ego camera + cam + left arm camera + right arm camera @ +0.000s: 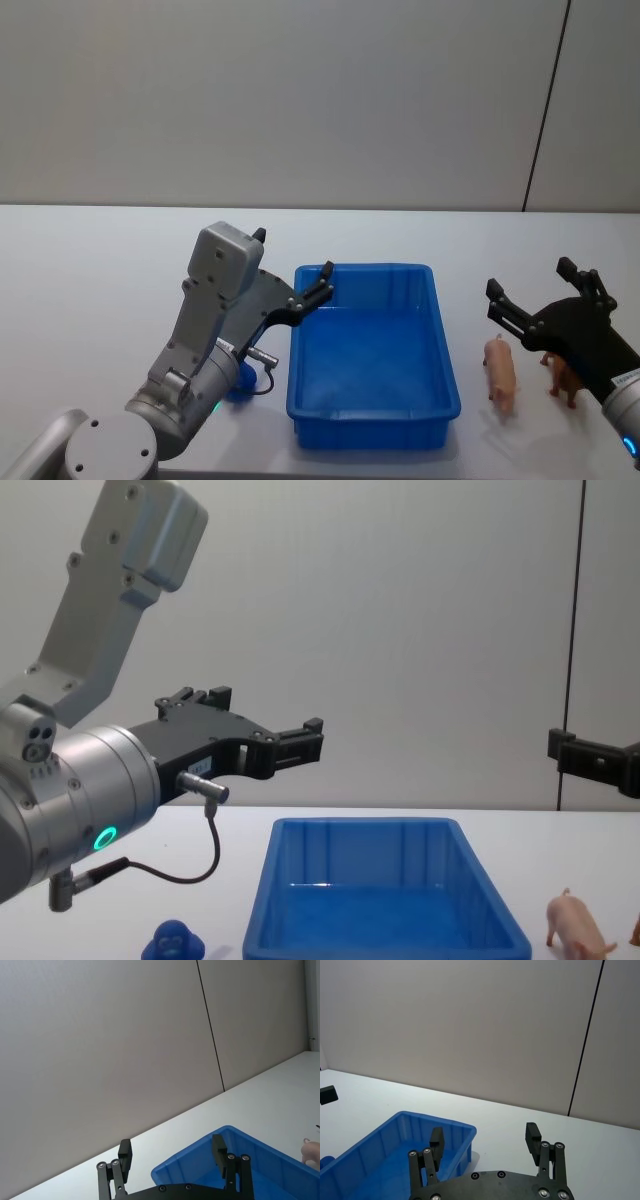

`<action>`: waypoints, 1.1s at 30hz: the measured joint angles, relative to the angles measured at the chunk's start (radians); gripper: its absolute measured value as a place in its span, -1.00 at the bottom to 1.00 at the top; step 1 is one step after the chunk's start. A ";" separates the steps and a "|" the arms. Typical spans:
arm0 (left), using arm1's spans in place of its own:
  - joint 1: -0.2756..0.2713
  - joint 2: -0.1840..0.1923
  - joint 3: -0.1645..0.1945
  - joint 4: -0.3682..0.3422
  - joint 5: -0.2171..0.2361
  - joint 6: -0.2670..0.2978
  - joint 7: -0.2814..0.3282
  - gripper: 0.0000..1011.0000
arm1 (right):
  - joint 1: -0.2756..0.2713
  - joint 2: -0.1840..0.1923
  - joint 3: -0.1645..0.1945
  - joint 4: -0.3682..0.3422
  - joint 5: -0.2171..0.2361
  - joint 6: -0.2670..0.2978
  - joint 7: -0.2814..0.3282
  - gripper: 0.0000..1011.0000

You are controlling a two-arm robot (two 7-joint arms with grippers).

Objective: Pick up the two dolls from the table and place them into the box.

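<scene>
white table [100, 300] | box [372, 425] | pig [500, 370], brown animal [565, 383] beside its right wall | left pincer [293, 252], right pincer [528, 276] both apart

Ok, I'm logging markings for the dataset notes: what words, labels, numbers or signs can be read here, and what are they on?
No text here can be read.
The left wrist label, a small pale patch: too small to read.
The right wrist label, a small pale patch: too small to read.
The box, pink pig, brown animal and blue figure: no markings visible.
</scene>
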 joint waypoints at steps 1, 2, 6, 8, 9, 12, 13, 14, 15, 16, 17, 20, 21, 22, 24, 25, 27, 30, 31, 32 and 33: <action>0.000 0.000 0.000 0.000 0.000 0.000 0.000 0.98 | 0.000 0.000 0.000 0.000 0.000 0.000 0.000 0.98; 0.000 0.000 0.000 0.000 0.000 0.000 0.000 0.98 | 0.000 0.000 0.000 0.000 0.000 0.000 0.000 0.98; 0.000 0.000 0.000 0.000 0.000 0.000 0.000 0.98 | 0.000 0.000 0.000 0.000 0.000 0.000 0.000 0.98; 0.000 0.000 0.000 0.000 0.000 0.000 0.000 0.98 | 0.000 0.000 0.000 0.000 0.000 0.000 0.000 0.98; 0.000 0.000 0.000 0.000 0.000 0.000 0.000 0.98 | 0.000 0.000 0.000 0.000 0.000 0.000 0.000 0.98; 0.000 0.000 0.000 0.000 0.000 0.000 0.000 0.98 | 0.000 0.000 0.000 0.000 0.000 0.000 0.000 0.98; 0.000 0.000 0.000 0.000 0.000 0.000 0.000 0.98 | 0.000 0.000 0.000 0.000 0.000 0.000 0.000 0.98; 0.000 0.000 0.000 0.000 0.000 0.000 0.000 0.98 | 0.000 0.000 0.000 0.000 0.000 0.000 0.000 0.98; 0.000 0.000 0.000 0.000 0.000 0.000 0.000 0.98 | 0.000 0.000 0.000 0.000 0.000 0.000 0.000 0.98; 0.000 0.000 0.000 0.000 0.000 0.000 0.000 0.98 | 0.000 0.000 0.000 0.000 0.000 0.000 0.000 0.98; 0.000 0.000 0.000 0.000 0.000 0.000 0.000 0.98 | 0.000 0.000 0.000 0.000 0.000 0.000 0.000 0.98; 0.000 0.000 0.000 0.000 0.000 0.000 0.000 0.98 | 0.000 0.000 0.000 0.000 0.000 0.000 0.000 0.98; 0.000 0.000 0.000 0.000 0.000 0.000 0.000 0.98 | 0.000 0.000 0.000 0.000 0.000 0.000 0.000 0.98; 0.000 0.000 0.000 0.000 0.000 0.000 0.000 0.98 | 0.000 0.000 0.000 0.000 0.000 0.000 0.000 0.98; 0.000 0.000 0.000 0.000 0.000 0.000 0.000 0.98 | 0.000 0.000 0.000 0.000 0.000 0.000 0.000 0.98; 0.000 0.000 0.000 0.000 0.000 0.000 0.000 0.98 | 0.000 0.000 0.000 0.000 0.000 0.000 0.000 0.98; 0.000 0.000 0.000 0.000 0.000 0.000 0.000 0.98 | 0.001 0.001 0.002 0.002 0.000 0.000 0.000 0.98; 0.000 0.000 0.000 0.000 0.000 0.000 0.000 0.98 | 0.002 0.003 0.004 0.005 0.000 0.002 0.001 0.98; 0.000 0.000 0.000 0.000 0.000 0.000 0.000 0.98 | 0.003 0.005 0.007 0.007 0.000 0.006 0.001 0.98; 0.000 0.000 0.000 0.000 0.000 0.000 0.000 0.98 | 0.003 0.006 0.008 0.008 0.001 0.008 0.001 0.98; 0.000 0.000 0.000 0.000 0.000 0.000 0.000 0.98 | 0.004 0.008 0.011 0.010 0.002 0.011 0.001 0.98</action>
